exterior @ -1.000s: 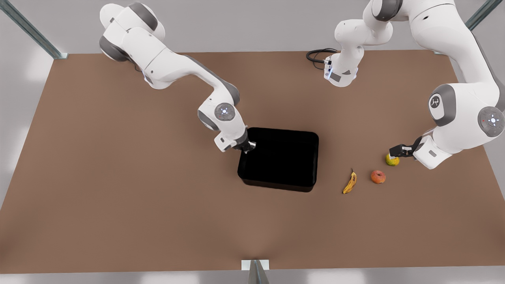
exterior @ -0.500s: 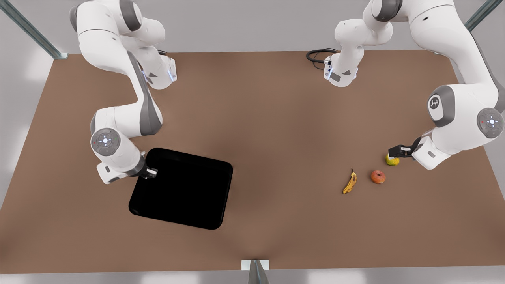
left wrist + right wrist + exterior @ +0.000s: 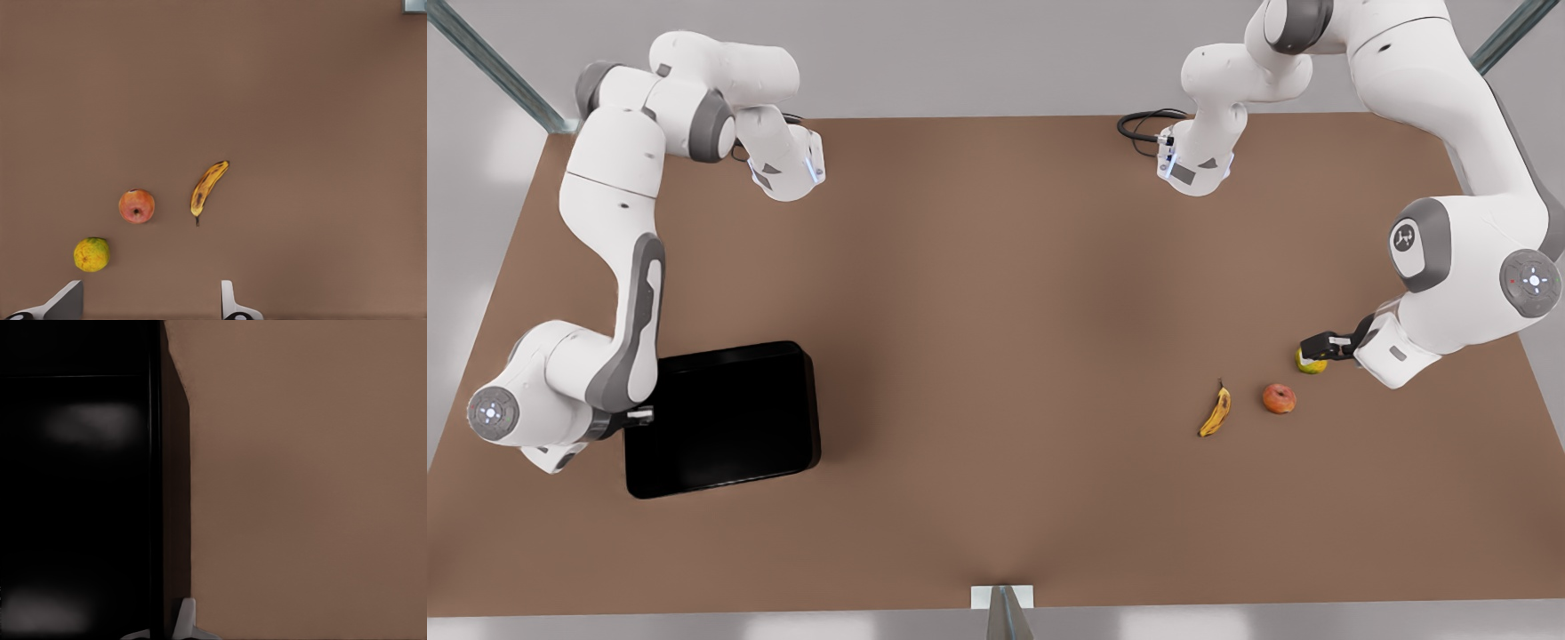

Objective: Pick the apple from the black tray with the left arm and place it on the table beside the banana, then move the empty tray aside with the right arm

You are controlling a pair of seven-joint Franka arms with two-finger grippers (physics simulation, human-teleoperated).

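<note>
While the black tray [image 3: 725,418] sits at the counter's [image 3: 996,284] 8 o'clock in the front view, long axis nearly 3-to-9, the right hand [image 3: 643,414] pinches its rim. The banana [image 3: 1216,412] runs roughly 12-to-6, stem up, the apple [image 3: 1279,398] just beside it at 3 o'clock. The left hand [image 3: 1316,343] hovers spread over a yellow-green fruit [image 3: 1310,362].

Looks like a bare-bones robot lab test cell to me: two white arms [image 3: 631,267] bolted at the far edge of a plain brown tabletop [image 3: 996,267], grey metal posts [image 3: 498,67] at the corners, blank grey walls behind, and a black cable [image 3: 1143,124] looped by one base.
</note>
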